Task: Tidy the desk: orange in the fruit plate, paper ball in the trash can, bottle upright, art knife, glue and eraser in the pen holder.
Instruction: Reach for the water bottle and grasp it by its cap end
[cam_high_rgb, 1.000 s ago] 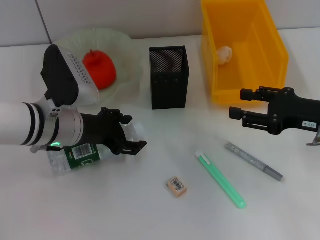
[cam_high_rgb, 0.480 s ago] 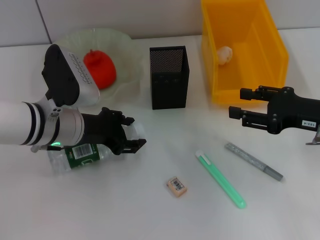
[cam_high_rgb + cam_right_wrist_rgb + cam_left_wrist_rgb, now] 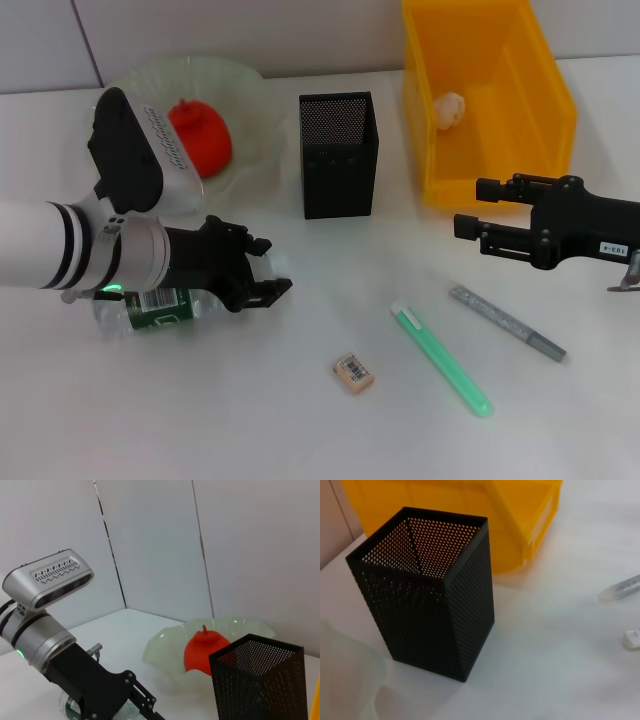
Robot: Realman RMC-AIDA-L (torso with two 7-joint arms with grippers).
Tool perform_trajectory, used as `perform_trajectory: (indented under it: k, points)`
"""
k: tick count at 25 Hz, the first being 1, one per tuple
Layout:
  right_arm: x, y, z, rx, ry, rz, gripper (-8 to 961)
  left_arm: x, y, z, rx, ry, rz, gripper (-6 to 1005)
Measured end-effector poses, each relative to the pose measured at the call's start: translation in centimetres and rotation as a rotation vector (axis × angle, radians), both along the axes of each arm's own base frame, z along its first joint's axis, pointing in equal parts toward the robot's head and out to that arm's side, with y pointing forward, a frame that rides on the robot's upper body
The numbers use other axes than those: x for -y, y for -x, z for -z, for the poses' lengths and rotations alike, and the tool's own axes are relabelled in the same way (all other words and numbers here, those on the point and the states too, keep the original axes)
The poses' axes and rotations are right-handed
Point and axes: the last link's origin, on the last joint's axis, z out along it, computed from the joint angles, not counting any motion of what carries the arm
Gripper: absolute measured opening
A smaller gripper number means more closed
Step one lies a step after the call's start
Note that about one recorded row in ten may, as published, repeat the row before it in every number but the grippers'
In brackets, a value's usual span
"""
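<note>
A clear bottle (image 3: 150, 308) with a green label lies on its side at the front left. My left gripper (image 3: 264, 270) is closing on its clear upper part. The orange (image 3: 200, 136) sits in the pale green fruit plate (image 3: 250, 90). The paper ball (image 3: 449, 108) lies in the yellow bin (image 3: 555, 110). The black mesh pen holder (image 3: 338, 155) stands in the middle and fills the left wrist view (image 3: 435, 615). An eraser (image 3: 353, 371), a green stick (image 3: 442, 360) and a grey slim tool (image 3: 508, 323) lie on the table. My right gripper (image 3: 472, 208) is open and empty, hovering before the bin.
The white table (image 3: 250, 420) has bare room at the front. The right wrist view shows my left arm (image 3: 85, 680), the orange (image 3: 204, 649) in the plate (image 3: 165, 645) and the pen holder (image 3: 255, 685). A wall runs along the back.
My left gripper's fingers have drawn in on the bottle, and the bottle has shifted slightly left. My right gripper has barely moved.
</note>
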Motion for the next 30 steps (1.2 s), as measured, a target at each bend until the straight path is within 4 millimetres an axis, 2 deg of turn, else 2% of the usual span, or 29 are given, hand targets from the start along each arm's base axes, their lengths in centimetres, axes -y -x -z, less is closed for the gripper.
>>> perform_trajectory:
  k: [15,30]
  points:
    - [-0.16,0.14,0.21,-0.006,0.006,-0.002,638,0.61,-0.75,0.2,-0.054,0.037,0.025,565]
    - [-0.34,0.25,0.38,-0.008,0.011,-0.008,639,0.23,-0.66,-0.23,-0.052,0.013,0.03,638]
